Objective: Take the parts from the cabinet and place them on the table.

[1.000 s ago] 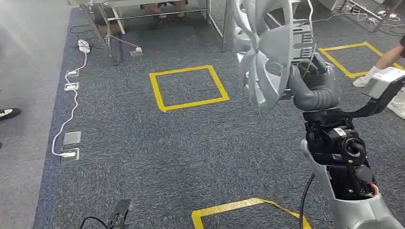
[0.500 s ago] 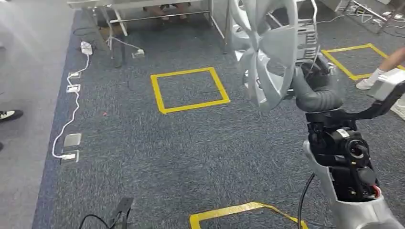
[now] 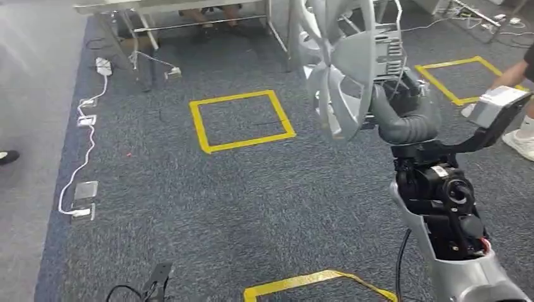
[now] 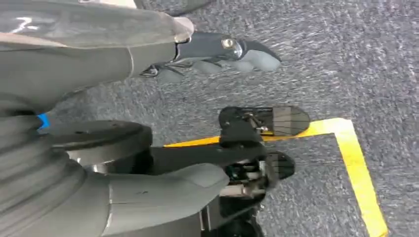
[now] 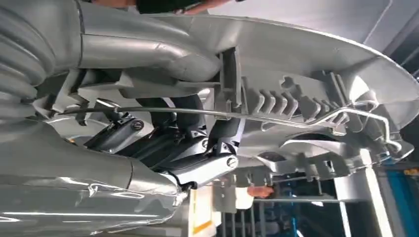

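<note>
Part (image 3: 345, 75), a silver finned casting, is clasped by the right hand (image 3: 397, 94) fingers (image 5: 163, 138) above carpet, apparently mid-carry; left hand (image 4: 217, 52) hangs released; next, reach the bench.

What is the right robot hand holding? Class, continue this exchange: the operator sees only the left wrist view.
Observer: The right robot hand grips a silver spoked part, raised in front of the head camera.
Operator: Where do its fingers sit?
Observer: In the right wrist view, dark fingers close on the part's ribbed back.
Operator: Is anyone nearby?
Observer: A person's white shoe stands on the carpet to the right of that arm.
</note>
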### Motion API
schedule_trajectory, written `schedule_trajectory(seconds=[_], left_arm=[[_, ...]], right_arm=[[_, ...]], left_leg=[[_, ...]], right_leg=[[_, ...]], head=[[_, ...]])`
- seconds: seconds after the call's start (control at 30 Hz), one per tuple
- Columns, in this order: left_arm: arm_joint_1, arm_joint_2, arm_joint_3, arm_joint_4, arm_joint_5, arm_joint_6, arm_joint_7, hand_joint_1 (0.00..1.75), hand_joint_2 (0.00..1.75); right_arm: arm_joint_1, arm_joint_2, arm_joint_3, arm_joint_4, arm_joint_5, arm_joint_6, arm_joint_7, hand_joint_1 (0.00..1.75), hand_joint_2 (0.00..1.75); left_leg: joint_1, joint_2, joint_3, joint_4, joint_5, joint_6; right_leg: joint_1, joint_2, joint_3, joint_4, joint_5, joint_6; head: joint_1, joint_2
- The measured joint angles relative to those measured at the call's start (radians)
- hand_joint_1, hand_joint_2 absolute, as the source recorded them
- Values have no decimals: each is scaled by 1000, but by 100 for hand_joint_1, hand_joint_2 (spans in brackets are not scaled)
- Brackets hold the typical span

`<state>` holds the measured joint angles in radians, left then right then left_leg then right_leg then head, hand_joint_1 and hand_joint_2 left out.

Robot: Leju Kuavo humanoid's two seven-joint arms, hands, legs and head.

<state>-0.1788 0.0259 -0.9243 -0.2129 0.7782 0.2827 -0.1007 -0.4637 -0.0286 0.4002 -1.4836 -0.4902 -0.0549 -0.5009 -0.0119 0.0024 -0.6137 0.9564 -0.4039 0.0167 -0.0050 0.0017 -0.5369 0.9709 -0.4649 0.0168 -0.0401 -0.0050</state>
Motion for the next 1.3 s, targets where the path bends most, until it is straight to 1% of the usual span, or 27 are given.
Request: schedule_trajectory(seconds=[0.07,0.13,0.33,0.4,0.43,0.47,0.5,0.53,0.57,0.6,0.67,0.7,0.73,0.8,0.83,0.87,0.9,0.93,1.0,1.03,1.07,1.1,1.17,1.2,1.23,1.27,1.3], left_arm=[[2,0,-2,0,-2,0,0,0,175],[2,0,-5,0,-3,0,-2,0,175],[1,0,-5,0,-3,0,-2,0,175],[-1,0,-6,0,-3,0,-1,0,175],[1,-2,-8,0,-3,-1,0,0,175],[2,-6,-10,0,-3,-6,0,0,175],[2,-6,-10,0,-3,-6,0,0,175],[0,-5,-11,0,-3,-6,2,0,175],[-2,-5,-14,0,-3,-7,3,0,175],[-2,-5,-15,0,-3,-7,5,0,175],[-2,-5,-16,0,-3,-7,4,0,175],[-3,-4,-16,0,-3,-7,4,0,175],[-6,-5,-16,0,-3,-7,4,0,175],[-7,-5,-16,0,-3,-7,4,0,175],[-5,-5,-16,0,-3,-7,4,0,175],[-2,-5,-17,0,-3,-7,5,0,175],[-1,-5,-17,0,-3,-7,5,0,175],[-1,-5,-17,0,-3,-7,5,0,175],[-2,-3,-18,0,-3,-7,5,0,175],[-1,-1,-17,0,-3,-7,5,0,175],[-2,0,-18,0,-3,-7,5,0,175],[-3,0,-18,0,-3,-7,5,0,175],[-1,-2,-19,0,-3,-6,5,0,175],[-1,-3,-19,0,-3,-6,5,0,175],[-1,-1,-19,0,-3,-6,4,0,175],[-3,0,-19,0,-3,-6,4,0,175],[-3,0,-19,0,-2,-6,4,0,175]], right_arm=[[2,0,-1,-3,2,-7,3,175,175],[3,-1,-2,-5,2,-8,4,175,175],[3,-1,-2,-6,2,-8,4,175,175],[5,-2,-2,-10,2,-8,4,175,175],[12,-2,-2,-11,2,-8,4,175,175],[16,-2,-2,-11,2,-11,8,175,175],[16,-2,-2,-11,2,-10,8,175,175],[16,-3,-3,-11,2,-10,8,175,175],[14,-3,-2,-11,2,-10,6,175,175],[18,-3,-2,-14,2,-9,6,175,175],[17,-3,-5,-14,2,-11,6,175,175],[17,-3,-5,-18,2,-11,6,175,175],[16,-3,-5,-19,5,-12,7,175,175],[18,-3,-5,-19,6,-13,7,175,175],[19,-3,-5,-19,6,-13,7,175,175],[19,-3,-5,-19,6,-13,7,175,175],[21,-3,-5,-19,6,-13,7,175,175],[23,-3,-5,-19,6,-13,7,175,175],[21,-3,-5,-19,7,-13,7,175,175],[21,-3,-5,-19,9,-13,7,175,175],[21,-3,-4,-19,9,-12,7,175,175],[18,-3,-5,-20,9,-12,6,175,175],[19,-3,-5,-21,11,-11,6,175,175],[20,-3,-6,-21,12,-11,8,175,175],[21,-3,-6,-20,13,-10,8,175,175],[17,-3,-5,-21,13,-8,7,175,175],[17,-3,-6,-21,13,-9,6,175,175]], left_leg=[[5,-5,28,-22,-3,9],[11,-7,48,-33,-2,10],[11,-7,50,-33,-2,10],[11,-9,56,-33,-9,14],[12,-11,67,-31,-20,13],[20,-20,98,-20,-50,-1],[22,-21,103,-16,-61,-8],[20,-22,103,-12,-66,-14],[19,-24,95,-10,-67,-20],[18,-23,95,-11,-70,-26],[17,-24,103,-12,-72,-34],[19,-19,90,20,-70,-37],[18,-14,48,91,-69,-42],[21,-12,-60,248,-120,-52],[21,-12,-104,304,-153,-53],[21,-12,-134,328,-170,-53],[21,-12,-141,310,-159,-50],[20,-12,-129,251,-119,-44],[12,-11,-71,68,14,-20],[5,-8,-56,1,79,-6],[0,-9,-53,2,39,-10],[-2,-10,-46,-2,37,-12],[2,-10,-27,-15,33,2],[10,-11,-4,-21,33,5],[9,-12,11,-23,25,10],[8,-12,20,-23,17,15],[8,-13,28,-23,9,16]], right_leg=[[3,-4,12,3,6,12],[-2,-1,-7,49,-28,20],[-2,-1,-17,72,-39,21],[-6,-1,-94,208,-97,30],[-8,-2,-165,309,-119,36],[-19,-2,-104,110,31,47],[-23,-2,-75,21,84,52],[-16,3,-81,9,52,47],[-12,4,-73,4,41,22],[-13,7,-71,5,57,9],[-14,7,-59,3,50,-3],[-19,6,-47,-2,47,-7],[-20,4,-40,-4,42,-14],[-19,3,-31,-5,31,-19],[-19,3,-25,-5,23,-20],[-18,5,-17,-5,16,-21],[-16,7,-5,-5,6,-21],[-14,8,10,-5,-4,-20],[-11,8,41,-7,-26,-17],[-12,7,43,-9,-36,-14],[-8,11,52,-9,-43,-8],[-9,10,52,-18,-51,-1],[-6,10,78,-18,-45,10],[-8,8,76,-10,-57,13],[-6,6,60,37,-58,15],[-8,5,19,114,-68,19],[-8,5,-38,203,-92,21]], head=[[5,0],[10,0],[10,0],[19,0],[23,0],[26,0],[30,0],[31,0],[34,0],[28,0],[26,0],[26,0],[18,0],[10,0],[9,0],[6,0],[2,0],[-2,0],[-10,0],[-11,0],[-8,0],[-11,0],[-10,0],[-9,0],[-2,0],[5,0],[11,0]])
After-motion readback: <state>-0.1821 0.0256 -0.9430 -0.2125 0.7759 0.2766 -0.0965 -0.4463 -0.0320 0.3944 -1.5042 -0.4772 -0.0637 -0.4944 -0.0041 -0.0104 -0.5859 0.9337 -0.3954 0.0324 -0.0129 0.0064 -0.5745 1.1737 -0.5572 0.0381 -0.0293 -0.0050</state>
